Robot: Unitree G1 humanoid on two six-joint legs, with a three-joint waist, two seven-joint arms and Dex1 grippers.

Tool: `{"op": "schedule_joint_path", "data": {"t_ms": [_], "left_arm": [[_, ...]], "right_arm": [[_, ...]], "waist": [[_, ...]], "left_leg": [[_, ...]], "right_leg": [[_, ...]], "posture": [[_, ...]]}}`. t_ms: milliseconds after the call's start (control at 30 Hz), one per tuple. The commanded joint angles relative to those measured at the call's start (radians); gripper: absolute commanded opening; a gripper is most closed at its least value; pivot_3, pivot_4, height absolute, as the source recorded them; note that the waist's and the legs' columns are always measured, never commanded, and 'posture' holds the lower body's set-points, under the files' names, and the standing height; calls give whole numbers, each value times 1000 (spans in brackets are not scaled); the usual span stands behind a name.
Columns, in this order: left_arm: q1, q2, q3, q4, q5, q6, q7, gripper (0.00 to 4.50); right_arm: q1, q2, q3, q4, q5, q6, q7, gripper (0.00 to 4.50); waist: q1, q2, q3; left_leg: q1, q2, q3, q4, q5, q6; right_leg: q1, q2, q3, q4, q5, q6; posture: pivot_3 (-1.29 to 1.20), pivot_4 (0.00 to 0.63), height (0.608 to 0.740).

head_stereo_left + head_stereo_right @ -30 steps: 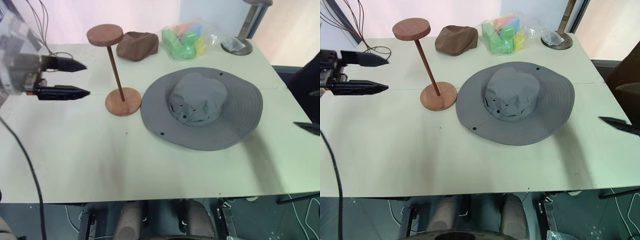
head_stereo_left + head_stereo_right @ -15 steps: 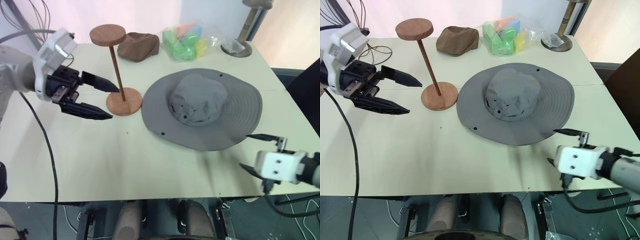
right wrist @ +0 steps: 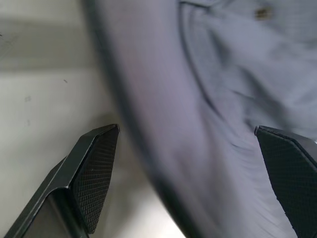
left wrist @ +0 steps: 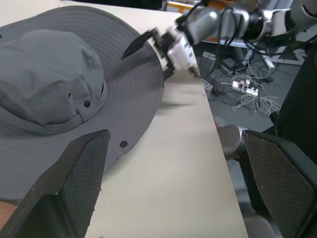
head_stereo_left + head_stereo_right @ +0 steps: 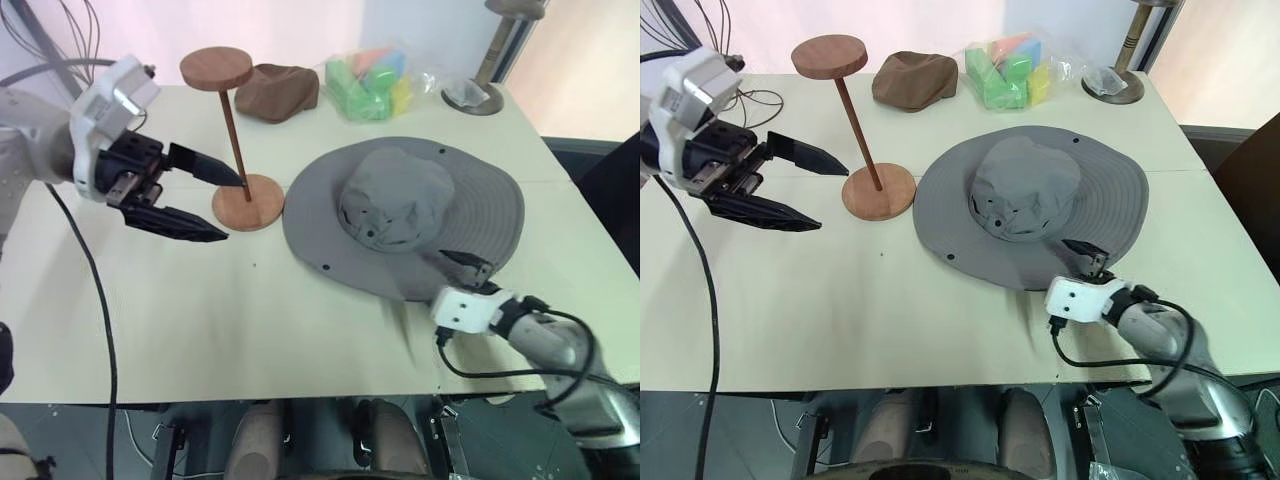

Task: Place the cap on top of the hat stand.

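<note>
The cap [image 5: 405, 215], a grey wide-brimmed hat, lies flat on the table at centre right. Left of it stands the reddish-brown hat stand [image 5: 247, 202] with its bare disc top [image 5: 215, 68]. My left gripper [image 5: 235, 210] is open beside the stand's pole, on its left, with one finger near the pole and the other lower toward the base. My right gripper [image 5: 442, 290] is open at the cap's near brim edge. One finger [image 4: 136, 44] reaches over the brim, and the brim [image 3: 163, 124] shows between both fingers in the right wrist view.
A small brown cloth cap [image 5: 277, 90], a bag of coloured blocks [image 5: 368, 80] and a grey metal stand [image 5: 475, 95] sit along the table's far edge. Cables [image 5: 740, 100] lie at the far left. The table's front edge runs beneath my right arm.
My right gripper has come in from the right and down to the cap's near brim. My left gripper swung toward the stand's pole a second ago and has since stayed put.
</note>
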Motion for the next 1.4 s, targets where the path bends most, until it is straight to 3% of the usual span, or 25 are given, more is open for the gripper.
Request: {"op": "schedule_joint_path", "data": {"t_ms": [33, 300, 400, 533, 667, 767, 967, 1167, 1400], "left_arm": [[-18, 1, 27, -12, -1, -9, -3, 4500], [-9, -5, 43, -13, 11, -9, -3, 4500], [-3, -6, 58, -17, 12, -2, -3, 4500], [15, -1, 130, -20, 8, 37, 10, 4500], [70, 37, 255, -46, -31, 107, 59, 4500], [109, 51, 350, -58, -54, 157, 116, 4500], [253, 97, 566, -103, -91, 237, 218, 4500], [494, 121, 797, -121, -63, 251, 273, 4500], [608, 139, 964, -55, -32, 242, 320, 4500]], "right_arm": [[-22, 1, 18, 68, -7, -2, -25, 3956], [5, 5, -33, 22, 119, 50, 4, 24], [9, 50, -80, -74, 287, 172, 64, 24], [-75, 36, -224, -221, 621, 437, 190, 24], [-323, -50, -368, -177, 872, 685, 221, 24], [-520, -116, -374, -54, 934, 779, 217, 24], [-955, -131, -244, 300, 917, 749, 242, 24], [-1345, 4, -39, 735, 719, 432, 251, 24], [-1533, 207, 121, 938, 551, 70, 269, 24]], "waist": [[-1, 0, 0], [3, 0, 0], [3, 0, 0], [0, 0, 1], [-7, 1, 1], [-5, 1, 1], [-20, 3, 3], [-44, 3, 3], [-60, 3, 3]], "left_leg": [[0, 0, 0, 0, 0, 0], [0, 0, 0, 0, 0, 0], [0, 0, 0, 0, 0, 0], [0, 0, -1, 1, 0, 0], [0, 2, -2, 1, 0, 0], [0, 3, -2, 0, 0, 0], [-1, 3, 1, 0, 0, 0], [-1, 3, 4, -5, 1, -2], [-2, 3, 9, -14, 7, -12]], "right_leg": [[0, 0, 0, 0, 0, 0], [0, 0, 0, 0, 0, 0], [0, 1, 0, 0, 0, 0], [1, 1, 0, 1, 2, 3], [0, 2, 0, 1, 3, 3], [0, 3, 0, 1, 2, 2], [-2, 3, 1, 0, 3, 2], [-7, 4, 4, 2, 3, 2], [-15, 4, 9, 4, 3, 2]], "posture": [[0, 150, 740], [0, 150, 740], [0, 150, 740], [0, 150, 740], [0, 150, 740], [0, 150, 740], [0, 150, 740], [0, 150, 740], [0, 150, 740]]}}
